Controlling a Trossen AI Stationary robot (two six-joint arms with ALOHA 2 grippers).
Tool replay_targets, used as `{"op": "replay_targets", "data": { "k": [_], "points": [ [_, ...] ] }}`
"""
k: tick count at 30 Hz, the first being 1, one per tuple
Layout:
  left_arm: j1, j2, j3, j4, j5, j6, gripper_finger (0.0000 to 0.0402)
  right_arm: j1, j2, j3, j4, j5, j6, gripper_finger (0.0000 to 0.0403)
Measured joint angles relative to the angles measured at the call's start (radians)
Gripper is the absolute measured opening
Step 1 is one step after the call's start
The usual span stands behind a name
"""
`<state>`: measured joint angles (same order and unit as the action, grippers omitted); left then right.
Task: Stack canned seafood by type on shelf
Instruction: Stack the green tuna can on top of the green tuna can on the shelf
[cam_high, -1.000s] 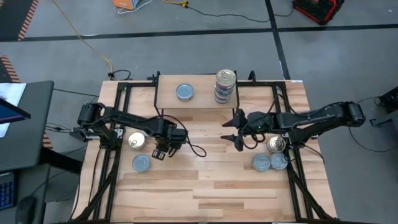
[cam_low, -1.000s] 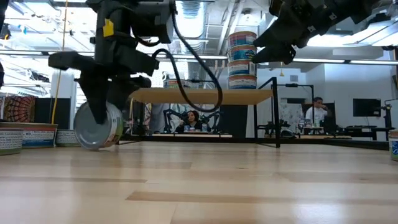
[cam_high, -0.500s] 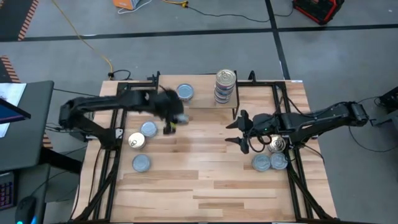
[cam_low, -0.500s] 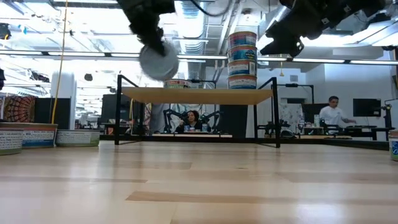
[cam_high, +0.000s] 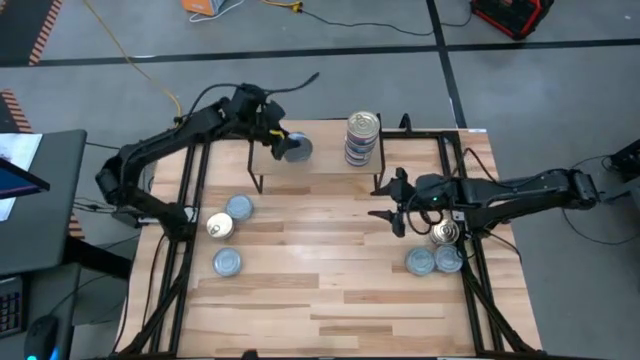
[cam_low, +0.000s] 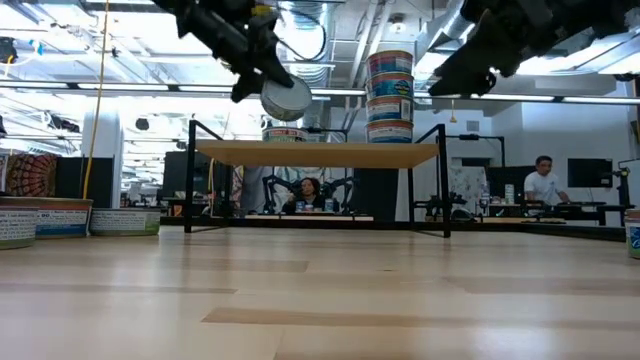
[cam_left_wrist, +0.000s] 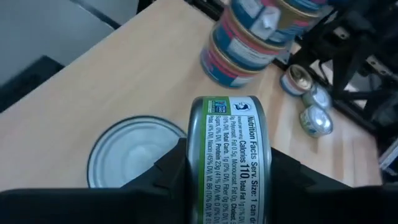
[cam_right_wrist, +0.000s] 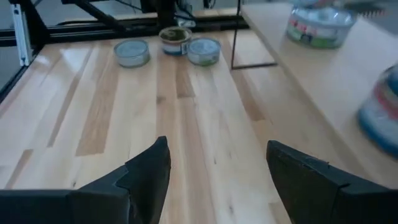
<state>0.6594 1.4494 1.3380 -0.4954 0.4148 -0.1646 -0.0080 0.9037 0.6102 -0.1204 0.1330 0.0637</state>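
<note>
The shelf stands at the table's far edge. On it are a lone bluish-topped tin and a stack of red-labelled tins. My left gripper is shut on another tin and holds it just above the lone tin. My right gripper hovers open over the table right of centre, with nothing between its fingers. Three tins rest on the table at the left and three at the right. My left gripper pinches the tin between its two fingers, one on each flat face, so the labelled side wall faces the wrist camera. The fingers slant down from the table's left toward the shelf. The tin stands on edge, clear of the shelf and of the lone tin.
The shelf's thin black legs stand on the tabletop. The black frame rails run along both sides of the table. Bare wood lies between the two groups of loose tins.
My left gripper has risen from the table's left side with the tin and swung toward the far edge, to above the lone tin on the shelf, rolling as it went. The tin has been lifted clear of the table. My right gripper has drawn back slightly toward the right edge.
</note>
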Motion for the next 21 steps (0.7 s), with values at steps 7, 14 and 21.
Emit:
{"op": "replay_targets", "data": {
  "k": [7,14,21],
  "points": [
    [0.053,0.044,0.000,0.078,0.067,-0.033,0.0135,-0.059,-0.127,0.000,-0.012,-0.001,-0.034,0.0289],
    [0.072,0.062,-0.001,0.095,0.075,-0.054,0.0142,-0.069,-0.148,0.000,-0.051,-0.005,-0.037,0.0289],
    [0.059,0.087,0.000,0.114,0.059,-0.099,0.0145,-0.069,-0.124,0.000,-0.055,-0.007,-0.038,0.0289]
  ]
}}
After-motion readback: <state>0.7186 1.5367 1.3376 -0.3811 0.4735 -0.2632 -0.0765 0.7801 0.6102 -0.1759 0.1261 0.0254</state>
